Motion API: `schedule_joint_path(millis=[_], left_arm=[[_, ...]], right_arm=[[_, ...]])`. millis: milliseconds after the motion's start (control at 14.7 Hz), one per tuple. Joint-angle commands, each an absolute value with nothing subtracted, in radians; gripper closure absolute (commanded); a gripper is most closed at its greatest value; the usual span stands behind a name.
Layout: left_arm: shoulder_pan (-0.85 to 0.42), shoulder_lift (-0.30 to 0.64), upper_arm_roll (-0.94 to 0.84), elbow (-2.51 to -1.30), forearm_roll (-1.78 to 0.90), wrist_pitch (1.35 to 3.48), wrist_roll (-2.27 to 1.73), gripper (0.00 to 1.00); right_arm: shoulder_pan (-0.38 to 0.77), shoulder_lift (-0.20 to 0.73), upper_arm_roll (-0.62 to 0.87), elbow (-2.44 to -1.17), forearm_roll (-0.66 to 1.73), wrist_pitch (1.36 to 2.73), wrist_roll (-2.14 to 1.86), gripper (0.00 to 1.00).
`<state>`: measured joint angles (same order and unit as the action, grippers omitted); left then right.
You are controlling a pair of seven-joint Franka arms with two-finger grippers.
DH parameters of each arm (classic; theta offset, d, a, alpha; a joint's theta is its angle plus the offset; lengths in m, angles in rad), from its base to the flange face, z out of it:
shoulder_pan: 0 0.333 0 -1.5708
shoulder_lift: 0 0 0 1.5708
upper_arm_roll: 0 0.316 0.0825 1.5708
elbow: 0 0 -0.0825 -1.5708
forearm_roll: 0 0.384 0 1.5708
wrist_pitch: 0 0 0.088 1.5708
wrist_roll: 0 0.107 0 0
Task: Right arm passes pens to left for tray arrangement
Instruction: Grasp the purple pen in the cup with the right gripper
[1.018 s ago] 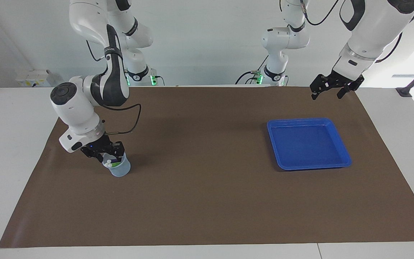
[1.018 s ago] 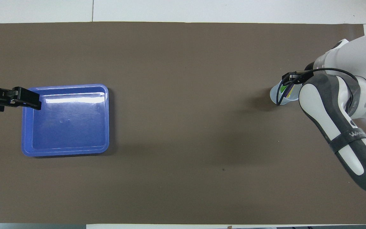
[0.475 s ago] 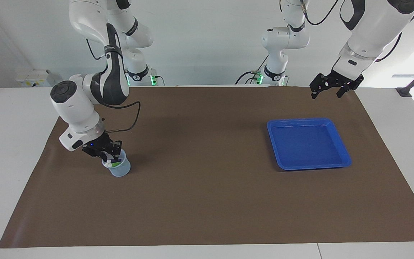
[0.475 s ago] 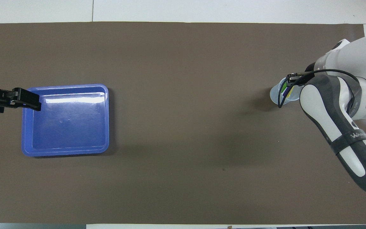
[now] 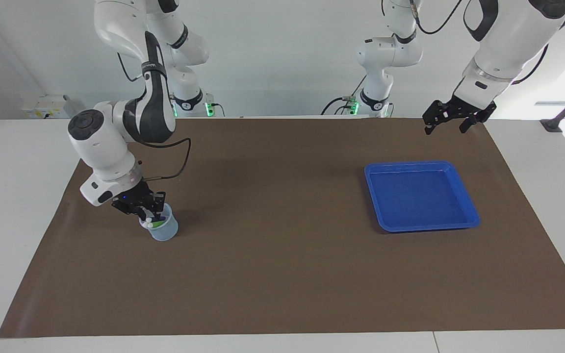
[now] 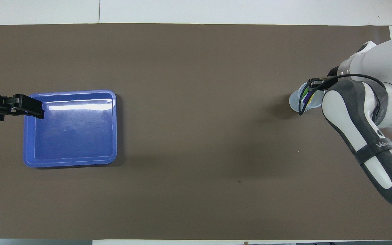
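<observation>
Purple, green and yellow pens [image 5: 151, 223] [image 6: 306, 98] stand together in a small translucent bluish cup [image 5: 165, 229] [image 6: 294, 102] at the right arm's end of the mat. My right gripper [image 5: 151, 214] [image 6: 313, 83] reaches down into the cup's mouth. Its fingers are drawn in on the pens' pale tops, and I cannot make out which pen they hold. The blue tray [image 5: 422, 164] [image 6: 70, 92] lies with nothing in it toward the left arm's end. My left gripper [image 5: 445, 128] [image 6: 32, 106] hangs open, high over the mat beside the tray.
A brown mat [image 5: 282, 274] covers most of the white table. Two slimmer white arms with green lights [image 5: 383, 54] stand at the robots' edge of the table.
The right gripper's fingers have drawn together at the pens in the cup, and its wrist has stayed at about the same height. The left arm has held still.
</observation>
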<state>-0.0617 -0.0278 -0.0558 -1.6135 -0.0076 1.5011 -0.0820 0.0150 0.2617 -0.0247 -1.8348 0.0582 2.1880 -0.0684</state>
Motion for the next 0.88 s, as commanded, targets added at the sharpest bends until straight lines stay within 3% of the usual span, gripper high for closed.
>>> schedule_joint_path(millis=[0,475,543,679,814], left_arm=[[-0.064,-0.058,-0.054,-1.644,-0.002,1.502,-0.095,0.0],[-0.06,-0.058,-0.054,-1.644,-0.008,1.503,-0.095,0.0],[-0.061,-0.058,-0.054,-1.644,-0.008,1.503,-0.095,0.0],[-0.061,-0.058,-0.054,-1.644,-0.009,1.503,-0.095,0.0],[-0.061,-0.057,-0.054,-1.644,-0.009,1.503,-0.095,0.0]], right_arm=[[-0.006,0.241,-0.017,-1.867,0.072,2.224,-0.1,0.58],[-0.003,0.239,-0.017,-1.868,0.072,2.218,-0.097,0.59],[-0.005,0.239,-0.017,-1.868,0.072,2.217,-0.097,0.65],[-0.003,0.239,-0.017,-1.867,0.072,2.207,-0.095,1.0],[0.001,0.241,-0.017,-1.855,0.072,2.191,-0.095,1.0]])
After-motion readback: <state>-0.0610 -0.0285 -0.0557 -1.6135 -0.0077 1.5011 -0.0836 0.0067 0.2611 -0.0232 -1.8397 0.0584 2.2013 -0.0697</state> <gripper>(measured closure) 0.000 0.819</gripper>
